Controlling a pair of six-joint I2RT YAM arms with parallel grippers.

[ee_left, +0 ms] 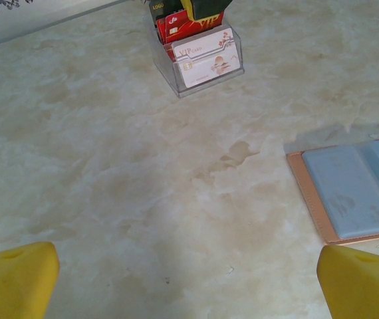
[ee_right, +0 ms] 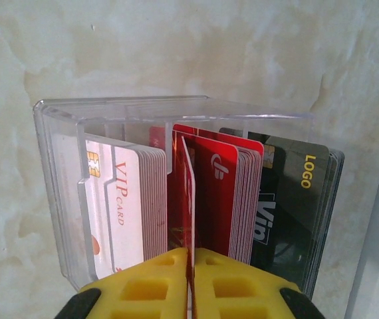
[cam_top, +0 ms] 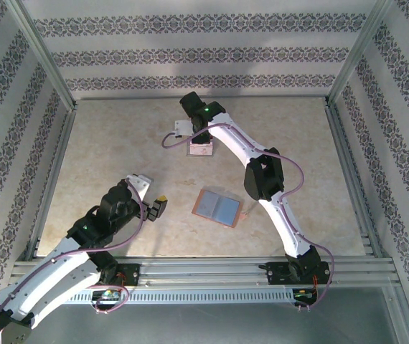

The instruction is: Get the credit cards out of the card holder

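Salmon-pink round its rim and grey-blue inside, the card holder (cam_top: 219,208) lies spread open and flat on the table (cam_top: 118,158), on the near side of the clear box (cam_top: 201,149) and well apart from it. From the left wrist its inner panels look smooth and plain inside a thin pink border. Part of it is cut off by the edge of that view, and I cannot tell whether anything sits in its pockets.

The right tool (ee_right: 189,266) is down at the clear box, its yellow pads pressed together on the near edge of a thin red card (ee_right: 189,199). That card stands on edge just beside the box's inner divider, against a red stack (ee_right: 219,206). I cannot tell whether it rests on the box floor.

On one side of the held card, the white cards (ee_right: 123,212) read "VIP CARD" in reddish letters beside a gold chip. On the other side, the black cards (ee_right: 296,199) carry "LOGO" in yellow and a large white "Vip" — its lower part is hidden behind the tool. The red stack shows a white emblem I cannot read as a word.

The left tool (ee_left: 189,282) hangs over the table, nearer than the clear box and to its left. Its yellow tips are spread wide — nothing is between them.
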